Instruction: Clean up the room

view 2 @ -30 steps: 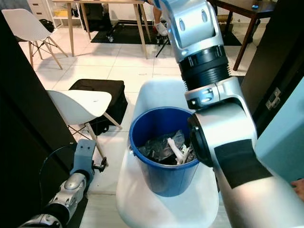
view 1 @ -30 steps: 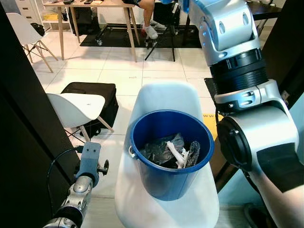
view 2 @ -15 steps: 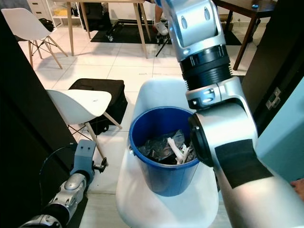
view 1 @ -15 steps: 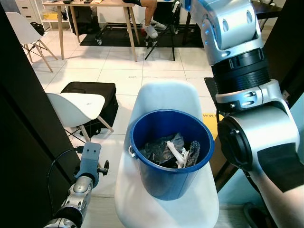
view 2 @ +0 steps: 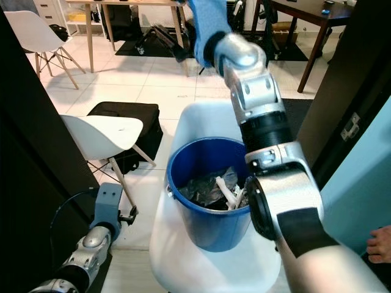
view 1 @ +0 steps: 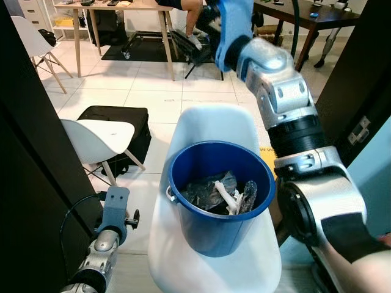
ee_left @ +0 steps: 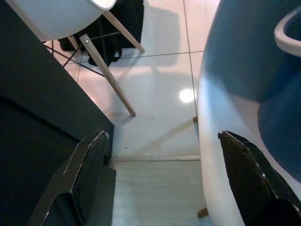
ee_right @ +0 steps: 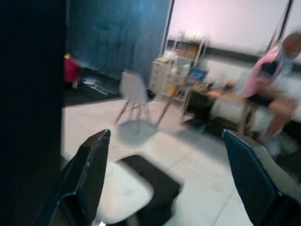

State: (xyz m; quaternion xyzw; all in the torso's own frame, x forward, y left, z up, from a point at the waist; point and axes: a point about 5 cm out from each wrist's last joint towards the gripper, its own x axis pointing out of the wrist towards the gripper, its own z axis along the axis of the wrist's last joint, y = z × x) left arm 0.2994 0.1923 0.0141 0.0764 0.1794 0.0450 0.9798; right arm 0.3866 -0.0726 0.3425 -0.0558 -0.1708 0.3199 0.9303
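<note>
A blue bucket [view 1: 220, 229] stands on the seat of a white shell chair [view 1: 208, 125] right in front of me. Crumpled dark wrappers, a white stick-like piece and other rubbish [view 1: 221, 192] lie inside it. My right arm reaches up and forward past the bucket. Its right gripper [view 1: 190, 47] hangs high beyond the chair's back, open, with nothing between its fingers [ee_right: 89, 174]. My left gripper [ee_left: 162, 135] hangs low beside the chair's left edge, open and empty, over the tiled floor.
A second white chair [view 1: 98, 137] and a black bag [view 1: 116, 116] stand on the floor to the left. A dark panel [view 1: 30, 183] walls my left side. A wooden table [view 1: 116, 6] and a seated person [view 1: 190, 21] are at the back. A person's hand [view 2: 379, 241] shows at the right.
My right arm has swung forward and down, bringing its blue wrist and black fingers into sight above the chair's back. The bucket and the left arm have stayed put.
</note>
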